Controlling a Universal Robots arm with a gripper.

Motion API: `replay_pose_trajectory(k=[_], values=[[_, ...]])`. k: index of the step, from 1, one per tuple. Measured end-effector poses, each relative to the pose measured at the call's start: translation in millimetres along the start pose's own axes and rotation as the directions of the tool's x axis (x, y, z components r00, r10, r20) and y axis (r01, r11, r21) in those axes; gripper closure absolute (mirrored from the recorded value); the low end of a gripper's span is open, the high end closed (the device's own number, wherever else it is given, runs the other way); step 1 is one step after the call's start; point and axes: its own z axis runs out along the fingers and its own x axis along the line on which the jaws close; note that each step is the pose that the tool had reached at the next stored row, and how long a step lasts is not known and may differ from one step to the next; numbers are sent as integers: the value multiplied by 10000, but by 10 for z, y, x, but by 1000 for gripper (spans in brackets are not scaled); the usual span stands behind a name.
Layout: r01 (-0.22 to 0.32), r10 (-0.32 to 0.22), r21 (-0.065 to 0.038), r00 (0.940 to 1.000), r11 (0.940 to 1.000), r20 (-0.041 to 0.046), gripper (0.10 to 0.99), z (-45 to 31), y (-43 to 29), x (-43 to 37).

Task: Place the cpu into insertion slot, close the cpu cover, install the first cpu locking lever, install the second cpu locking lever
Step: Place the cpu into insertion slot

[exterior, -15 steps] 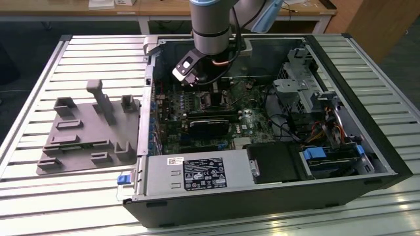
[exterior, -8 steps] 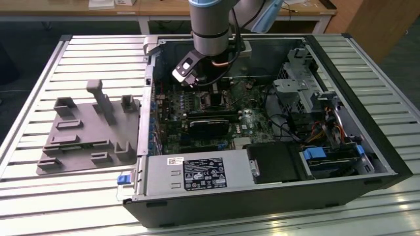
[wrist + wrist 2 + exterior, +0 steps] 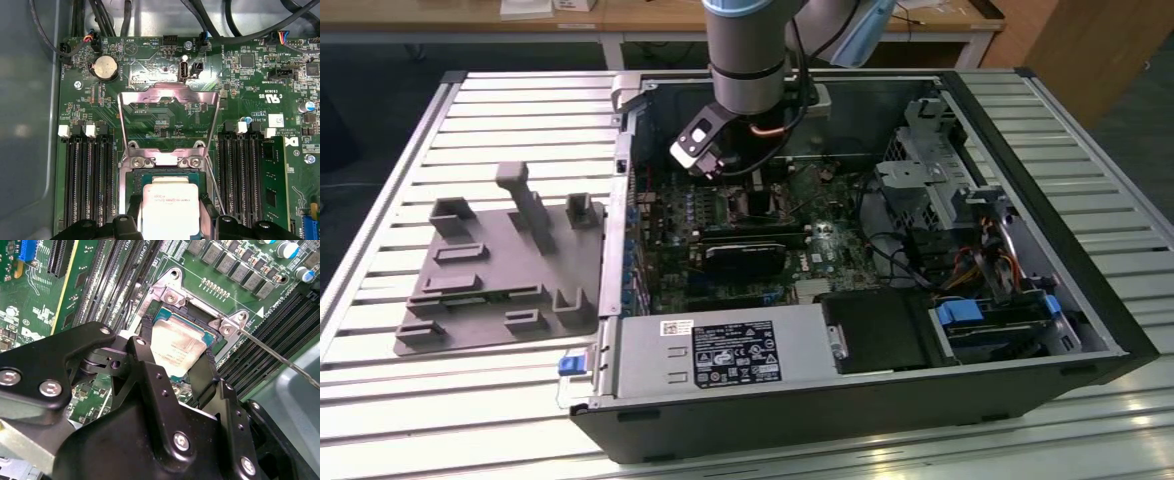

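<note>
- A robot arm reaches into an open computer case (image 3: 1067, 330) lying on a slatted metal tabletop (image 3: 520, 100). A grey fixture plate (image 3: 480, 290) sits beside the case at the exterior view's left.
- The pincer (image 3: 177, 342) is clamped on the cpu (image 3: 170, 210), with one black finger (image 3: 144, 340) pressed to each of two opposite edges of the silvery chip.
- The cpu sits level at the insertion slot (image 3: 165, 174), between the memory slots (image 3: 87, 175) on the green motherboard. Whether it is fully seated cannot be told.
- The cpu cover (image 3: 170, 92) stands swung open on its hinge at the slot's far side, with board components visible through its square window.
- A thin locking lever (image 3: 272, 354) juts out unlatched from a corner of the slot's metal rim.
</note>
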Motion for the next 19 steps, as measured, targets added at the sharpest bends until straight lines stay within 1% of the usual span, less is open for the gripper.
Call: replay_pose_trajectory(k=[7,8,10,11,19], values=[[-1,1,-2,10000,10000,-8,549,-10,1,0],[-3,3,1,10000,10000,-23,549,-11,1,0],[-10,10,3,10000,10000,-91,549,-11,1,0],[-11,11,2,10000,10000,-97,549,-11,1,1],[-22,22,-8,10000,10000,-92,549,-9,10,0]])
